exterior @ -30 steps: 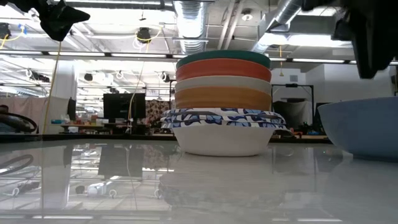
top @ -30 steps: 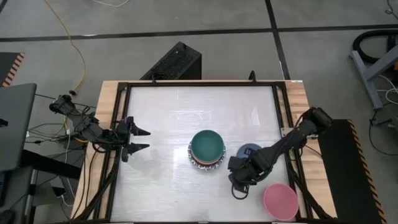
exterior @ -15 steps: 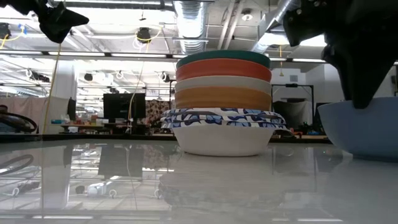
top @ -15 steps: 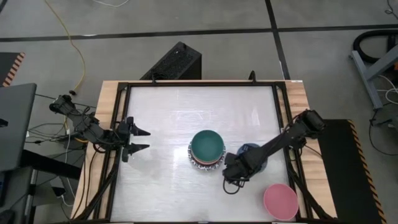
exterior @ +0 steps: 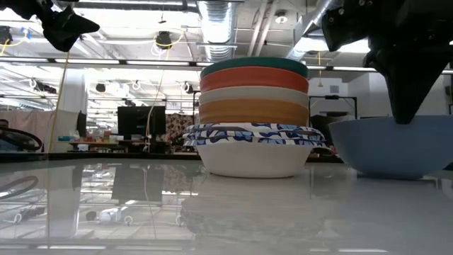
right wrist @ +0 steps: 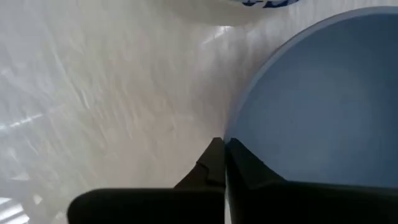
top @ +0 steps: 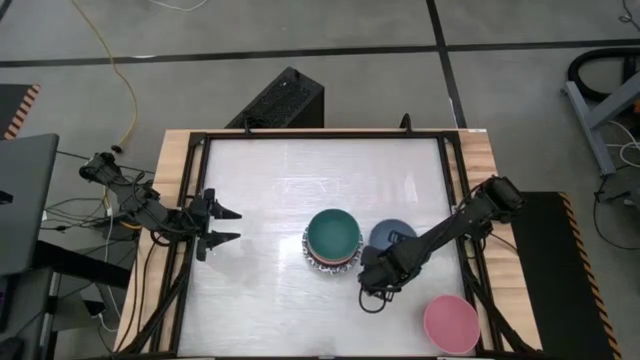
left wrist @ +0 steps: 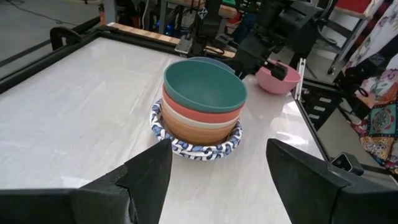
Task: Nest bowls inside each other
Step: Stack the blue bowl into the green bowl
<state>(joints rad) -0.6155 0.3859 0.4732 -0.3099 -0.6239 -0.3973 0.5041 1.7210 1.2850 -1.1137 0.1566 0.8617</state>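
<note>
My right claw (top: 372, 283) pinched the slate-blue bowl's (top: 392, 238) rim, beside the stack of bowls (top: 332, 240) mid-table; my left claw (top: 226, 226) waited open at the left edge.

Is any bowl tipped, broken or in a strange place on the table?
Nothing stands out. The stack sits level, the right gripper is shut on the blue bowl's rim beside it, and the pink bowl stands upright near the table's corner.
</note>
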